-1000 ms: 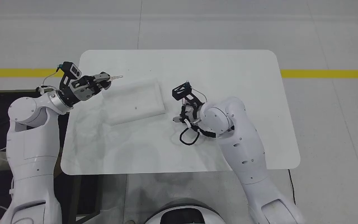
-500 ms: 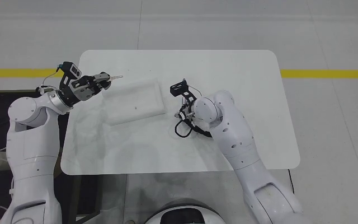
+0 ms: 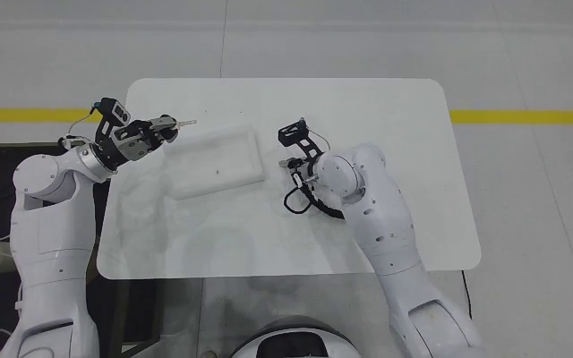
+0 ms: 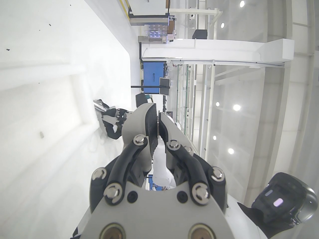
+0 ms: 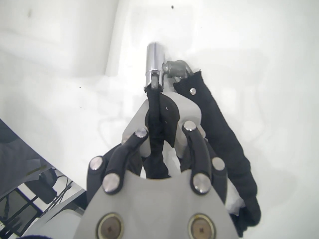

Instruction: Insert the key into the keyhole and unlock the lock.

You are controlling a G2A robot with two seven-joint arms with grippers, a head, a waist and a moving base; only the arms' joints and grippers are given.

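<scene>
My left gripper [image 3: 170, 127] hovers over the table's left side, shut on a small metal key [image 3: 184, 123] whose tip points toward the middle. In the left wrist view the key [image 4: 158, 125] shows as a thin edge pinched between the black pads. My right gripper [image 3: 298, 170] sits near the table's middle, shut on the black sleeved cable [image 5: 224, 135] of a cable lock. The lock's shiny metal cylinder [image 5: 154, 55] sticks out past the fingertips toward the white block. From above, the cable loop [image 3: 300, 201] hangs beside the wrist. The keyhole itself cannot be made out.
A flat white foam block [image 3: 215, 161] lies on the white table [image 3: 385, 116] between the two grippers. Bare tabletop spreads to the right and toward the front edge. A yellow floor line runs behind the table.
The right wrist turned and shifted slightly away from the front edge, and its gripper closed on the lock. The left arm and key kept still.
</scene>
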